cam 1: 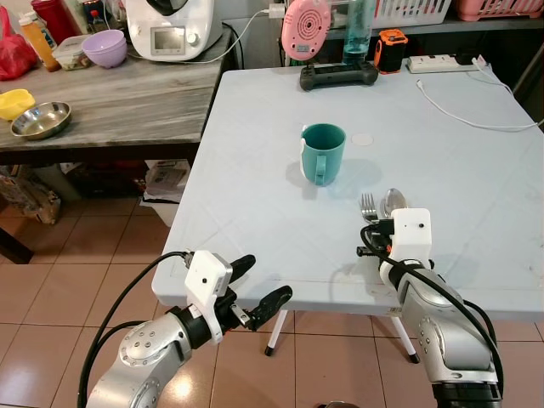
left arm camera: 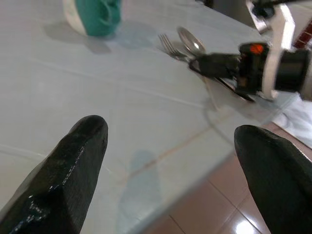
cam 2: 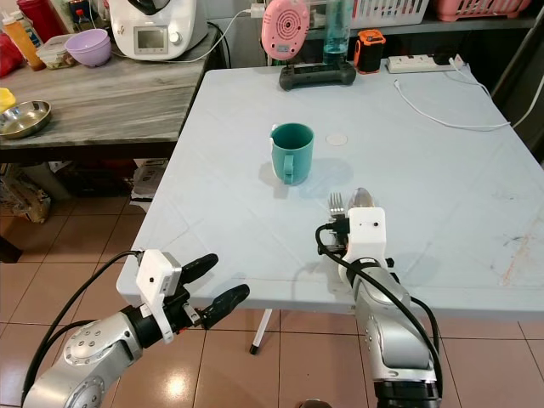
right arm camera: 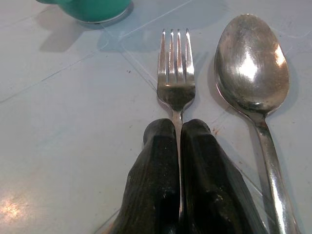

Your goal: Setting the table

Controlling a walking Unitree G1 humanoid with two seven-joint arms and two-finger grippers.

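Silver arms, white wrists, black cables.

A silver fork [right arm camera: 176, 78] lies flat on the pale bench [cam 1: 255, 204], tines toward the teal mug [cam 1: 324, 153], its handle pinched in the right pincer [right arm camera: 178, 141]. A silver spoon [right arm camera: 251, 63] lies just beside it, bowl up.

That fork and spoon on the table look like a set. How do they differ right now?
The fork has four thin tines; the spoon has a wide rounded bowl. The fork's handle is pinched between the fingers of the right gripper, while the spoon lies free beside it, untouched. Both are shiny metal, lying side by side on the pale table, heads pointing toward the teal mug.
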